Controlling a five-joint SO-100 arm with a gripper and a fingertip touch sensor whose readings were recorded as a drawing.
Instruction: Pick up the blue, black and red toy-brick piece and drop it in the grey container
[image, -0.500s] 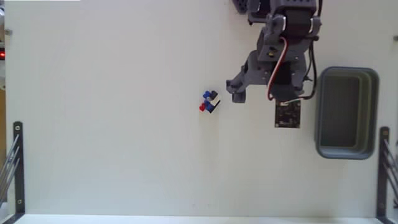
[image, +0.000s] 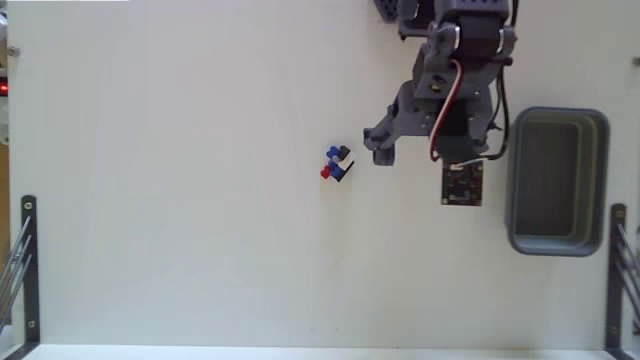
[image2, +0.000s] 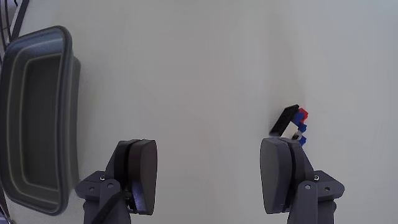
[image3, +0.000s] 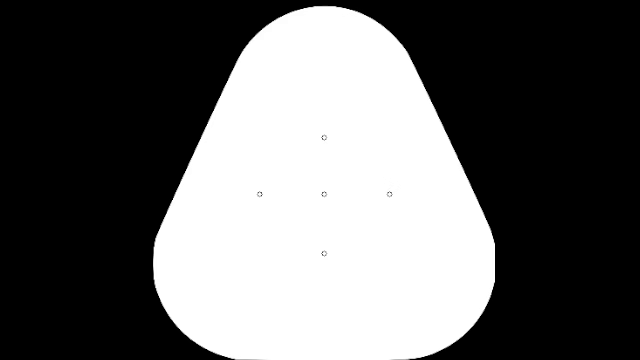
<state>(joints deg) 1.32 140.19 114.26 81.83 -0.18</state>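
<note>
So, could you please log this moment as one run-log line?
phase: approach | gripper: open, empty | brick piece: on table, beside the gripper, untouched | grey container: empty

The toy-brick piece (image: 337, 163) is blue, red, black and white, the container (image: 557, 181) dark grey, the desk (image: 180, 200) plain off-white.

A white table (image: 180, 200) fills nearly the whole fixed view. Black metal brackets stand at its lower left edge (image: 28, 270) and lower right edge (image: 614, 275). A small red light (image: 3, 89) glows at the far left edge, in the upper part of the frame.
</note>
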